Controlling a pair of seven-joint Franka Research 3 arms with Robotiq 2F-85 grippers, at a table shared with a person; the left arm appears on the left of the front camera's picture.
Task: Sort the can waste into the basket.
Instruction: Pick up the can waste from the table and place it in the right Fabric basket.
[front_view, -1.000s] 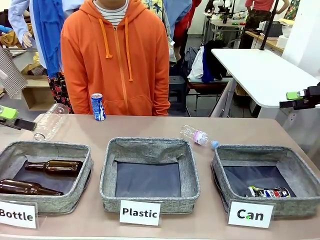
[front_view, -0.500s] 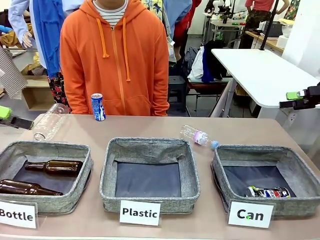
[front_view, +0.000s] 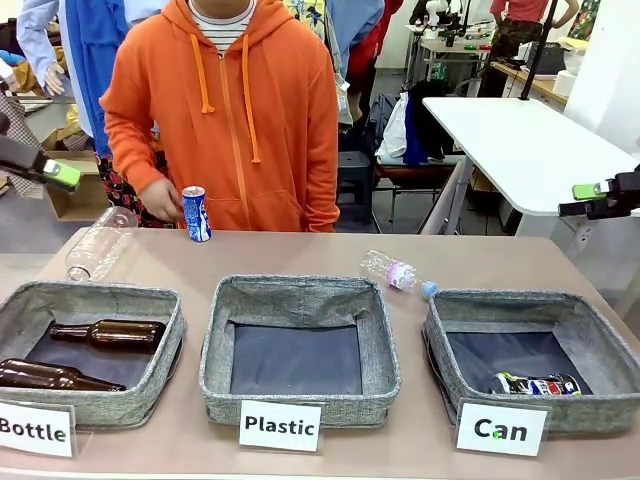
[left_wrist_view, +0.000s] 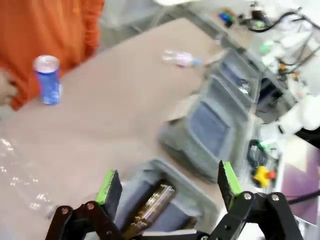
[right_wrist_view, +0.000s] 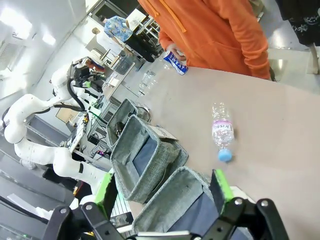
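Blue can (front_view: 196, 213) standing upright at the far edge of the table (front_view: 300, 255), upper left of centre in the front view, and the person's hand (front_view: 160, 200) is right there just beside it, on its left. Whether the hand touches the can cannot be told. Over at the lower right, the crushed can (front_view: 537, 384) lies on its side on the dark bottom of the Can basket (front_view: 530, 303), close to the front wall and behind the white card (front_view: 500, 429) reading "Can". The left gripper (front_view: 50, 172) hangs high at the left edge of the frame, well above the table and well apart from the blue can. Its wrist view shows the two green-padded fingers spread wide with nothing between them. The right gripper (front_view: 600, 197) sits up at the right edge, off beyond the table's corner, jaws likewise wide apart and holding nothing. A small clear bottle (front_view: 395, 272) lies on the table between the Plastic basket (front_view: 300, 288) and the Can basket, towards the far side. Two brown bottles (front_view: 108, 333) lie in the Bottle basket (front_view: 90, 292) at lower left
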